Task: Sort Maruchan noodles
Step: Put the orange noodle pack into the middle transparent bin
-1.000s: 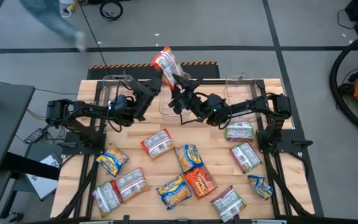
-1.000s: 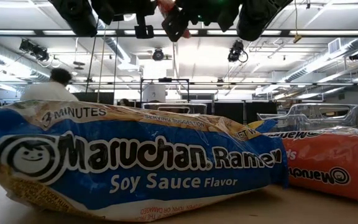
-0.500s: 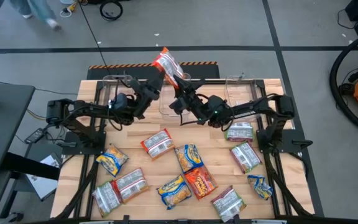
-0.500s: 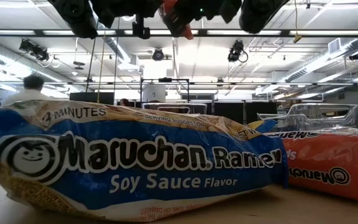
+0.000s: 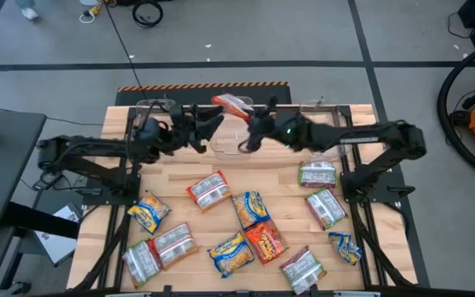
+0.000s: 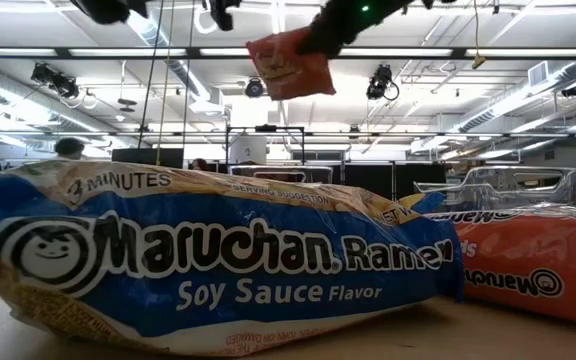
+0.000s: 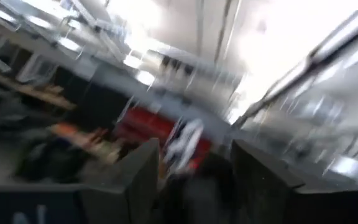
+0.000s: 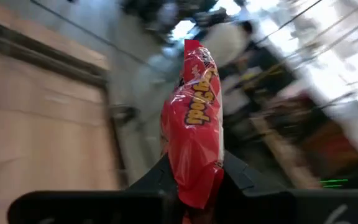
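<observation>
One orange-red Maruchan packet [image 5: 232, 103] is hanging in the air above the far edge of the wooden table [image 5: 122, 173], over the clear plastic bins [image 5: 221, 136]. The right gripper [image 5: 247, 124] is pinching it by one end, and the right wrist view is showing the packet [image 8: 194, 137] sticking up between the two dark fingers [image 8: 151, 180]. The left gripper [image 5: 207, 122] is sitting just beside the packet, its fingers spread and gripping nothing. Eleven more ramen packets [image 5: 250, 208] are lying scattered across the near part of the table, outside the bins.
</observation>
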